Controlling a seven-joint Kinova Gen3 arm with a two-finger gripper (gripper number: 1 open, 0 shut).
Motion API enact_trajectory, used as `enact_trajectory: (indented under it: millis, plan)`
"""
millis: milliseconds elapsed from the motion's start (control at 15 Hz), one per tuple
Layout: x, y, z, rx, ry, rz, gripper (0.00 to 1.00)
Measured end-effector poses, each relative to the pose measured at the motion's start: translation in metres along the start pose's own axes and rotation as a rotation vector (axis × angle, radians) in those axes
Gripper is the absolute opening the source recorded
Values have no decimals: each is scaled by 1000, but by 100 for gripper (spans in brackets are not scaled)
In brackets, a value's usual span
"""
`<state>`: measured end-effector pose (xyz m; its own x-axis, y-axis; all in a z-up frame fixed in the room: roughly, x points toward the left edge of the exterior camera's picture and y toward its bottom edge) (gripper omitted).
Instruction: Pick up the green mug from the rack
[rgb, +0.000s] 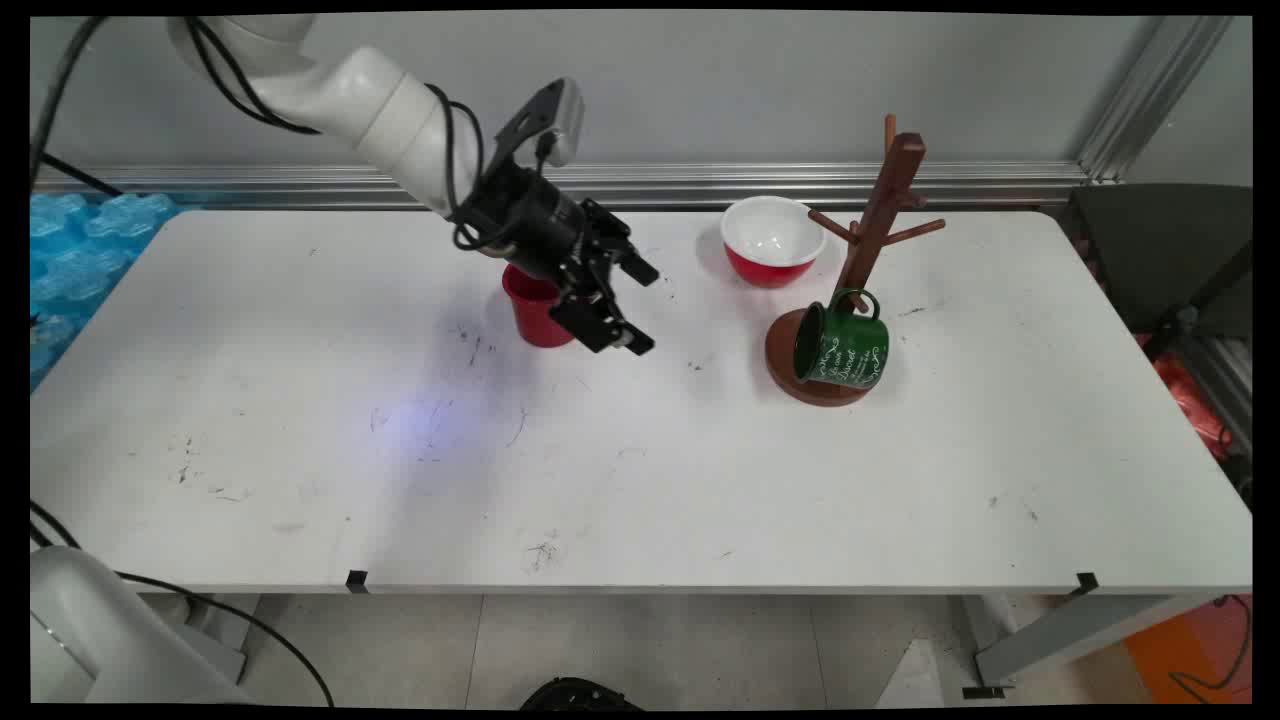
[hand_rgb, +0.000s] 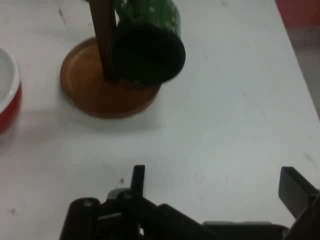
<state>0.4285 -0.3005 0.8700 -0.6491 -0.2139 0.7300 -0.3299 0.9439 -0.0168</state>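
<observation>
My gripper (rgb: 646, 308) hangs well above the table's middle, open and empty, its fingers pointing right. Right behind it stands a small red cup (rgb: 537, 310), partly hidden by the hand. To the right, a green mug (rgb: 841, 344) with white lettering hangs by its handle from a low peg of a brown wooden mug tree (rgb: 872, 236), resting on the tree's round base. In the hand view my gripper (hand_rgb: 215, 182) shows two spread fingers over bare table, with the green mug (hand_rgb: 147, 47) and the tree's base (hand_rgb: 95, 87) ahead.
A red bowl (rgb: 772, 240) with a white inside stands at the back, left of the mug tree; its edge shows as the red bowl (hand_rgb: 7, 95) in the hand view. Blue bubble wrap (rgb: 80, 250) lies past the table's left edge. A dark chair (rgb: 1165, 255) stands at the right.
</observation>
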Motion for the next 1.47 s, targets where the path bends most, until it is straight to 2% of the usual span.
enact_trajectory:
  millis: [200,867,1467]
  plan:
    - [3,1,15,-9,47,-31,100]
    - [17,8,46,-31,154,-99,100]
    - [7,7,75,-17,202,-162,100]
